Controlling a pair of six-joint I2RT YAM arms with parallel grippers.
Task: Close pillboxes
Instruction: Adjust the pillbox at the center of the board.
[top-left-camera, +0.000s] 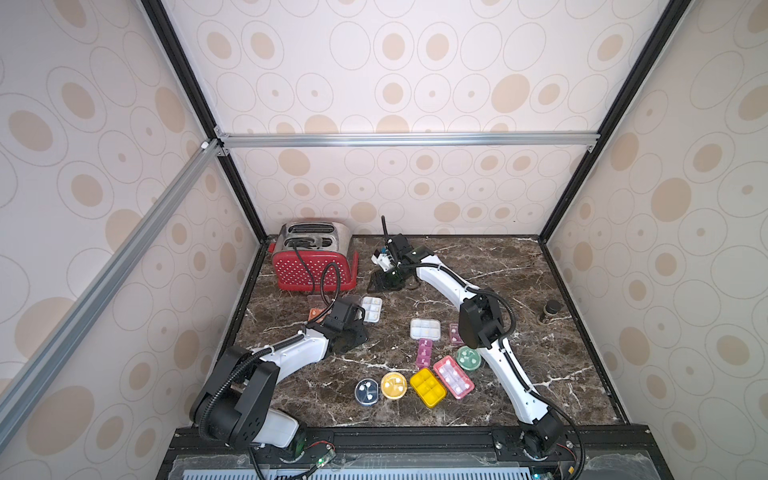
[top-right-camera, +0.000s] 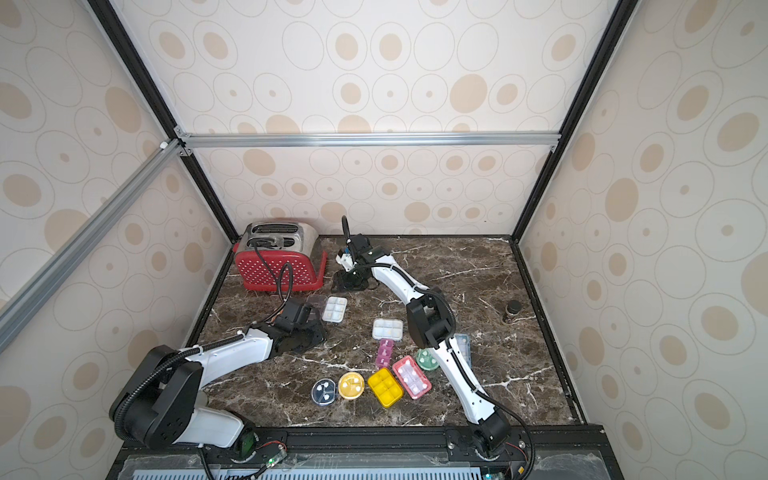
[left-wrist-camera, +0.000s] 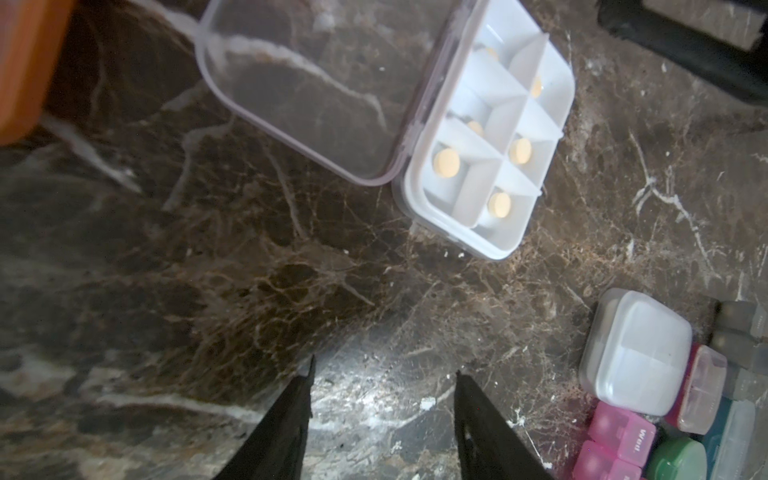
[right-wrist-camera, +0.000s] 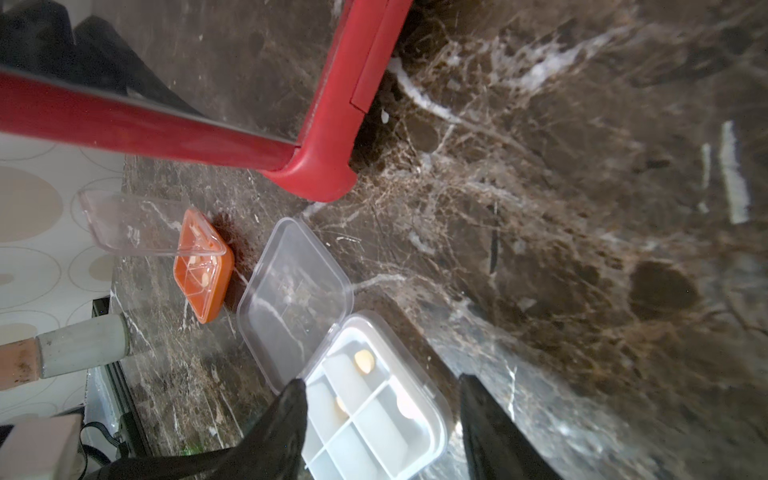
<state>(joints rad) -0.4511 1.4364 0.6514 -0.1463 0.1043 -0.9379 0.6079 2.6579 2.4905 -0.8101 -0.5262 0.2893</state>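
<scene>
My left gripper (left-wrist-camera: 384, 370) was released, fingers spread over the bare marble table (left-wrist-camera: 208, 270) and holding nothing. Ahead of its tips, well clear of them, lay the white pillbox (left-wrist-camera: 490, 145) with its clear lid (left-wrist-camera: 311, 83) folded flat open and tablets in the compartments. My right gripper (right-wrist-camera: 381, 379) was unclenched too, with that same box under its fingertips; I couldn't tell if they touched. Beyond it sat the orange pillbox (right-wrist-camera: 203, 270), lid raised, near the red toaster (right-wrist-camera: 328, 124).
</scene>
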